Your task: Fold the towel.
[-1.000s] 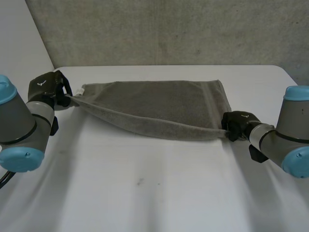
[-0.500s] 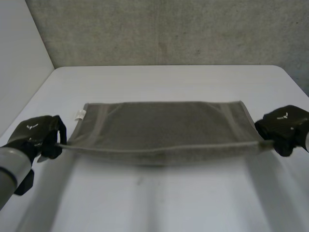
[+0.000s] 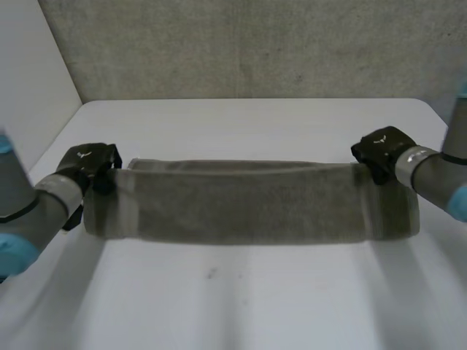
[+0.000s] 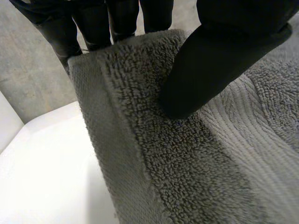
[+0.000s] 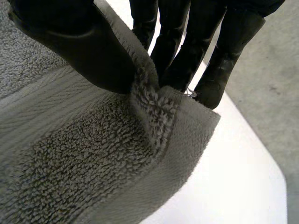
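Fingers (image 4: 93,25) of left hand (image 3: 86,162) pinch corner of grey terry-cloth towel (image 3: 241,200) against thumb. Right hand (image 3: 383,149) fingers (image 5: 173,42) pinch opposite corner likewise. Towel hangs as wide band between hands, over middle of white bench (image 3: 233,299). Cannot tell if lower edge touches bench. Half second ago: hands nearer front edge, cloth stretched flat. Now hands closer to far edge, cloth draped. Judgement: fold carry under way, held edge not yet laid.

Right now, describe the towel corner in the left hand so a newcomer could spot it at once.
On the white table, the grey towel stretches as a band between both hands. Follow its upper edge to the left hand: the corner is pinched between thumb and fingers. The other end's corner is in the right hand.
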Robot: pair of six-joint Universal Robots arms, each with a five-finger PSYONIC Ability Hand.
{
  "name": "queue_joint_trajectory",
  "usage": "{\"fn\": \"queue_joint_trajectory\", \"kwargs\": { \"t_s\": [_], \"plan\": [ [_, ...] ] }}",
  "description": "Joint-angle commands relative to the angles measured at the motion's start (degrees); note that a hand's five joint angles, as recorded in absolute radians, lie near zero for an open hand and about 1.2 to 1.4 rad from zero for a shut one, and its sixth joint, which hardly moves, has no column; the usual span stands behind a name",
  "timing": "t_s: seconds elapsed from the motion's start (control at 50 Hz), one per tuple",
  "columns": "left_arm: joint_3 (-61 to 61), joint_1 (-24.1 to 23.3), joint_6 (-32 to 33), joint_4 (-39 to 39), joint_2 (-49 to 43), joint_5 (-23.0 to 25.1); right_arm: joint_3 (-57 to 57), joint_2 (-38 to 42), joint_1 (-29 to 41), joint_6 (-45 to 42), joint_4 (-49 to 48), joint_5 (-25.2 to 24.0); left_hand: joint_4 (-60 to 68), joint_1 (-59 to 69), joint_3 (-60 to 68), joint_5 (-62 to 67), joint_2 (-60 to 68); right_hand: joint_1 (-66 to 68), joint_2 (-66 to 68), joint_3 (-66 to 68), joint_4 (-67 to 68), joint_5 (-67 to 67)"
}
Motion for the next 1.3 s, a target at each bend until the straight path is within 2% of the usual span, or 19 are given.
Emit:
{"fn": "queue_joint_trajectory", "kwargs": {
  "t_s": [0.02,0.06,0.28,0.3,0.32,0.34,0.36,0.4,0.42,0.6,0.64,0.7,0.78,0.9,0.98,1.04,1.16,1.3],
  "plan": [
    [14.51,-2.63,-0.02,-0.35,-11.97,-2.35,-11.09,8.67,1.88,-0.14,-1.27,1.82,10.13,11.25,10.24,10.83,10.22,3.30,3.72,3.58,3.07,2.82],
    [16.36,-2.98,-0.02,-0.35,-13.38,-2.35,-15.46,12.26,2.23,-0.32,-1.10,2.43,10.13,11.25,10.24,10.83,10.22,3.30,3.72,3.58,3.07,2.82],
    [23.94,-3.69,-0.02,-0.44,-18.40,-3.49,-25.42,18.69,2.32,-0.67,-1.27,3.57,10.13,11.25,10.24,10.83,10.22,3.30,3.72,3.58,3.07,2.82],
    [24.11,-3.69,-0.46,0.17,-18.67,-3.32,-26.72,19.47,2.32,-0.58,-1.27,3.92,10.13,11.25,10.24,10.83,10.22,-39.77,-39.36,-39.49,-40.00,-40.25],
    [24.03,-3.78,-1.33,0.26,-18.67,-3.05,-26.73,19.48,2.32,-0.58,-1.27,3.93,-30.98,-29.86,-30.87,-30.28,-30.89,-40.20,-39.79,-39.92,-40.43,-40.68],
    [24.02,-3.78,-1.34,0.26,-18.67,-3.05,-27.69,20.00,2.32,-0.58,-1.19,4.10,-31.39,-30.28,-31.28,-30.69,-31.30,-66.70,-66.28,-66.42,-66.93,-67.18],
    [24.11,-3.78,-2.73,0.43,-18.49,-3.05,-28.31,20.18,2.32,-0.41,-1.19,4.28,-58.87,-57.76,-58.76,-58.18,-58.78,-66.70,-66.28,-66.42,-66.93,-67.18],
    [23.85,-3.87,-4.51,0.79,-18.05,-2.88,-28.66,19.84,2.32,-0.06,-1.19,4.54,-54.27,-53.16,-54.16,-53.58,-54.18,-66.70,-66.28,-66.42,-66.93,-67.18],
    [23.67,-3.95,-6.59,1.22,-17.70,-2.88,-28.75,19.22,2.32,0.29,-1.10,4.71,-59.87,-58.75,-59.76,-59.17,-59.78,-66.70,-66.28,-66.42,-66.93,-67.18],
    [19.12,-4.48,-16.19,1.67,-10.25,-2.70,-24.54,10.78,2.06,8.03,-1.10,4.63,-59.87,-58.75,-59.76,-59.17,-59.78,-66.70,-66.28,-66.42,-66.93,-67.18],
    [16.75,-4.39,-16.63,1.67,-8.06,-2.87,-19.12,5.80,1.62,10.57,-0.84,4.54,-59.87,-58.75,-59.76,-59.17,-59.78,-66.70,-66.28,-66.42,-66.93,-67.18],
    [11.75,-4.39,-16.72,1.67,-4.36,-2.96,-15.22,3.22,1.53,11.11,-0.57,4.72,-59.87,-58.75,-59.76,-59.17,-59.78,-66.70,-66.28,-66.42,-66.93,-67.18],
    [4.19,-4.48,-16.81,2.45,1.18,-3.05,-0.58,-3.96,0.57,11.37,-0.75,4.80,-59.87,-58.75,-59.76,-59.17,-59.78,-66.70,-66.28,-66.42,-66.93,-67.18],
    [-2.43,-4.57,-16.72,5.62,5.15,-3.23,13.05,-9.42,-2.24,11.55,-1.80,4.19,-59.87,-58.75,-59.76,-59.17,-59.78,-64.61,-64.20,-64.33,-64.84,-65.09],
    [-6.46,-4.57,-16.55,10.53,6.90,-3.32,18.24,-10.40,-3.47,11.46,-3.81,3.93,-59.87,-58.75,-59.76,-59.17,-59.78,-62.76,-62.34,-62.48,-62.99,-63.24],
    [-7.52,-4.48,-16.55,11.68,7.08,-3.40,22.38,-10.58,-4.18,11.37,-6.71,3.40,-59.87,-58.75,-59.76,-59.17,-59.78,-54.21,-53.80,-53.93,-54.44,-54.69],
    [-8.06,-4.57,-16.46,11.95,6.91,-3.40,27.92,-10.05,-5.67,10.76,-15.23,0.68,-59.87,-58.75,-59.76,-59.17,-59.78,-49.63,-49.22,-49.35,-49.86,-50.11],
    [-9.02,-4.48,-16.46,12.13,6.82,-3.23,29.34,-7.85,-5.85,10.49,-18.15,-0.21,-59.87,-58.75,-59.76,-59.17,-59.78,-46.43,-46.02,-46.15,-46.66,-46.91]
  ]
}}
